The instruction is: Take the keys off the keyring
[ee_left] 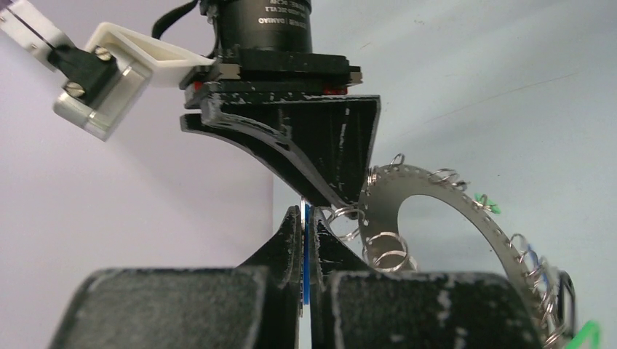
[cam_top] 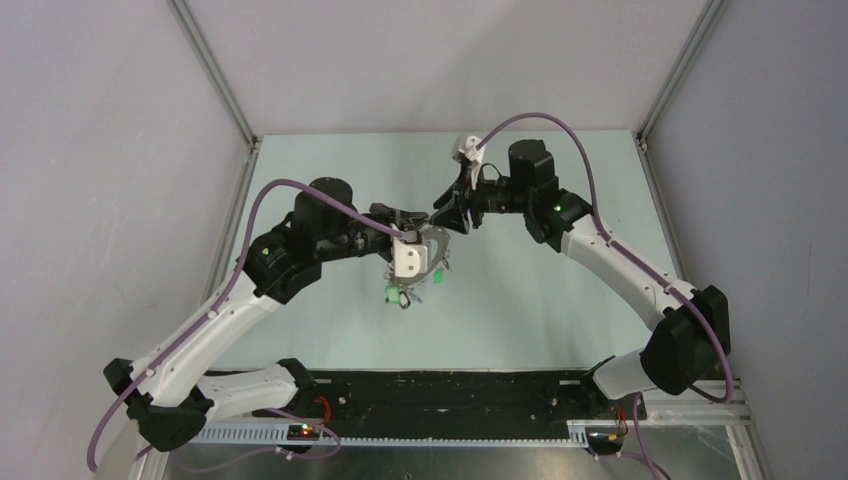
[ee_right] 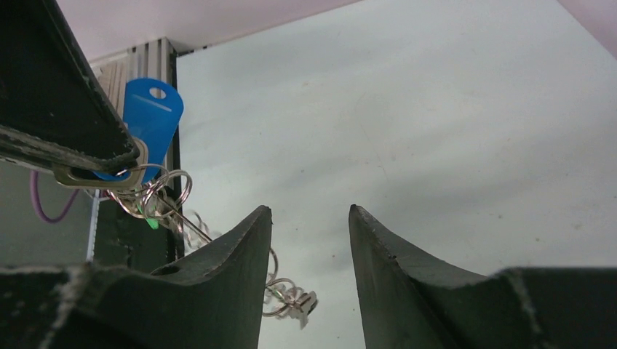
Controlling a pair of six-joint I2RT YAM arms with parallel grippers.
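Note:
My left gripper (ee_left: pixel 306 218) is shut on a blue-headed key (ee_left: pixel 306 251), seen edge-on between its fingers. The keyring (ee_left: pixel 436 190), a silvery toothed loop with several small wire rings, hangs from that key to the right, above the table. Green-headed keys (cam_top: pixel 394 294) dangle below it. In the right wrist view the blue key (ee_right: pixel 150 116) shows under the left gripper's finger (ee_right: pixel 51 102). My right gripper (ee_right: pixel 309 214) is open and empty, just beyond the key and rings. In the top view both grippers, left (cam_top: pixel 418 240) and right (cam_top: pixel 452 216), meet at mid-table.
The pale green table (cam_top: pixel 540 290) is bounded by grey walls with aluminium corner posts (cam_top: pixel 215 70). A black rail and cable tray (cam_top: pixel 450 395) run along the near edge between the arm bases.

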